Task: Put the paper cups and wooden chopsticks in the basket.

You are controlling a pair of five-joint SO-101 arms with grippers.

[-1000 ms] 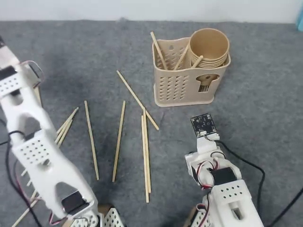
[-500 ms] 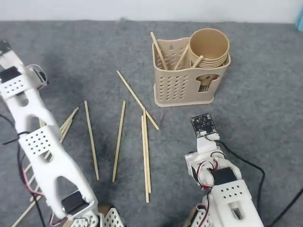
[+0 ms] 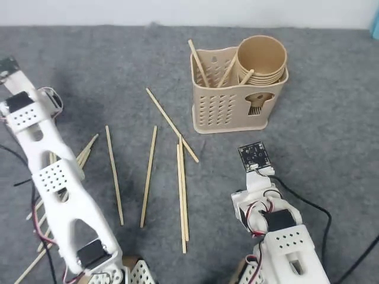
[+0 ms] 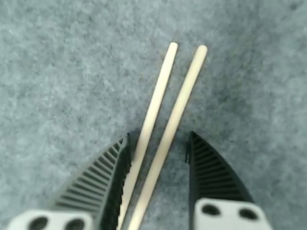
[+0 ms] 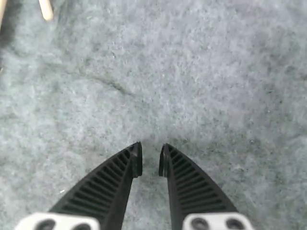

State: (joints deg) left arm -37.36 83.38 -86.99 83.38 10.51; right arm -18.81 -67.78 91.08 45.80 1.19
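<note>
Grey carpet (image 3: 331,118): L gripper (image 4: 158,140) jaws apart astride 2 wooden chopsticks (image 4: 184,91); R gripper (image 5: 149,152) jaws nearly together, empty; basket (image 3: 225,106) w/ paper cups (image 3: 262,53)

**High view:** fixed camera on the arms' base side, raised, facing down and forward over the grey surface (image 3: 331,89). The basket (image 3: 228,106) lies toward the far edge.

**Left wrist view:** mounted behind the left fingers (image 4: 108,177), facing along them, close above the surface, framing two chopsticks (image 4: 158,105).

**Right wrist view:** same mounting behind the right fingers (image 5: 120,177), equally close to the surface.

**Overlap:** the high and left wrist views appear to share the chopstick pair beside the left arm (image 3: 50,177).
</note>
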